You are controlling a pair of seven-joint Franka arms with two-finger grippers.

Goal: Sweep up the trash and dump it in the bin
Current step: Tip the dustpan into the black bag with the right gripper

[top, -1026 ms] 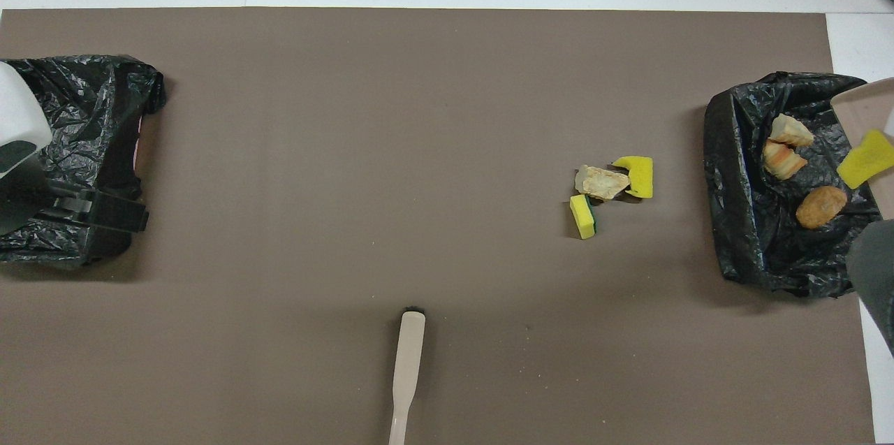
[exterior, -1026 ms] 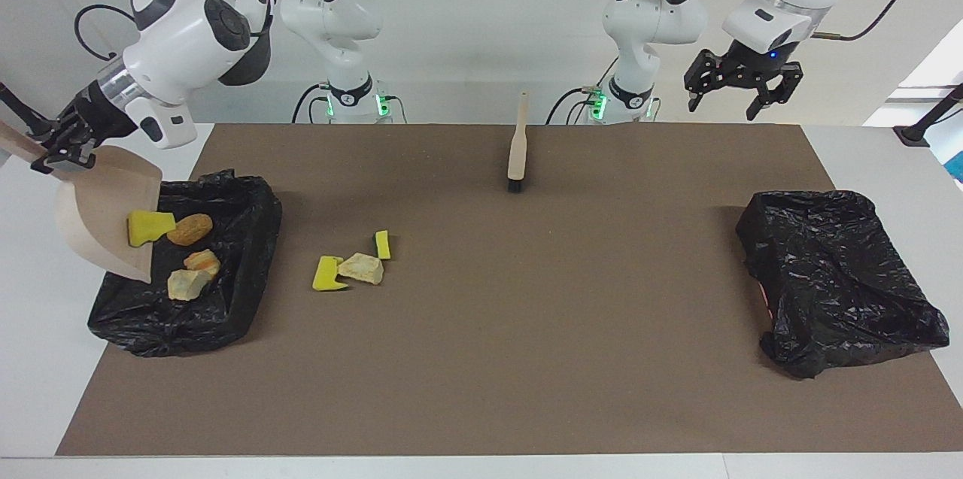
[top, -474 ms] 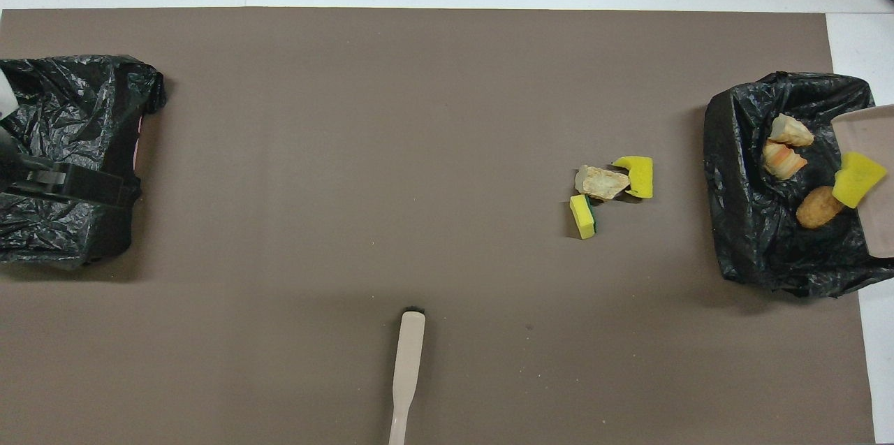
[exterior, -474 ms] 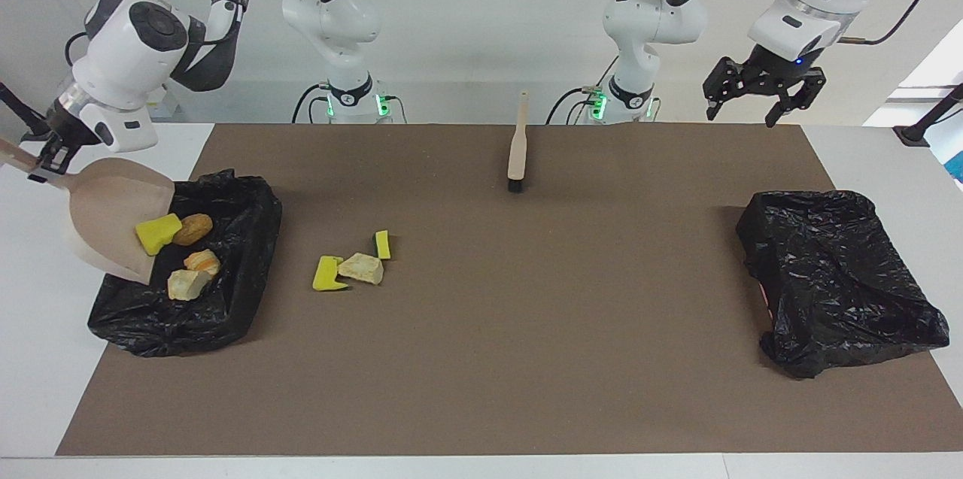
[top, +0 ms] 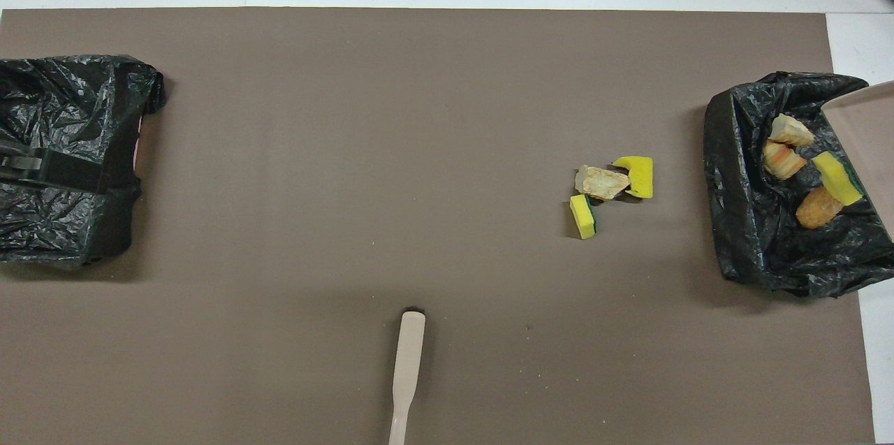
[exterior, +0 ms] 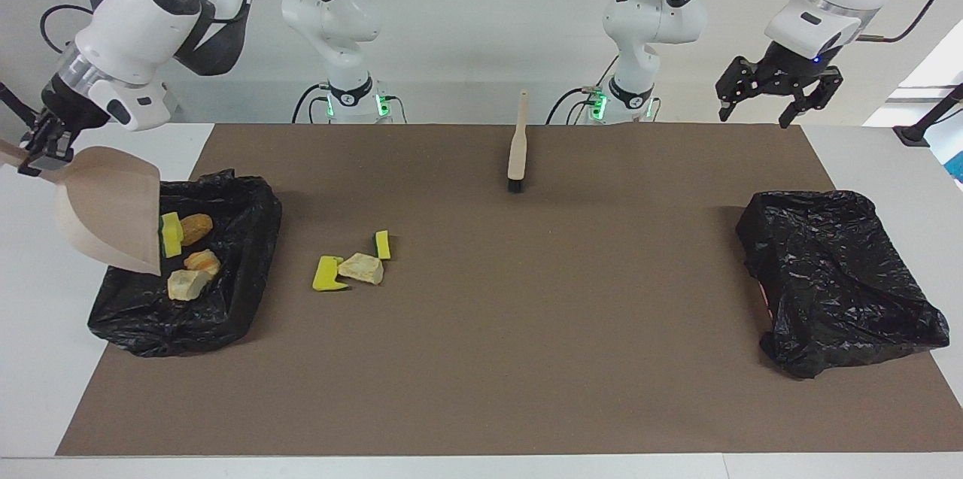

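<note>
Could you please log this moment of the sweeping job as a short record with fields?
right gripper: shut on dustpan handle, dustpan tipped over the bin at the right arm's end
left gripper: jaws open, holding nothing, raised near the left arm's end
in that bin: yellow sponge, golden-brown roll, two bread chunks
on the mat: two sponge pieces and one bread chunk, beside that bin
brush: lying near the robots, untouched
second bin: left arm's end, no scraps visible
</note>
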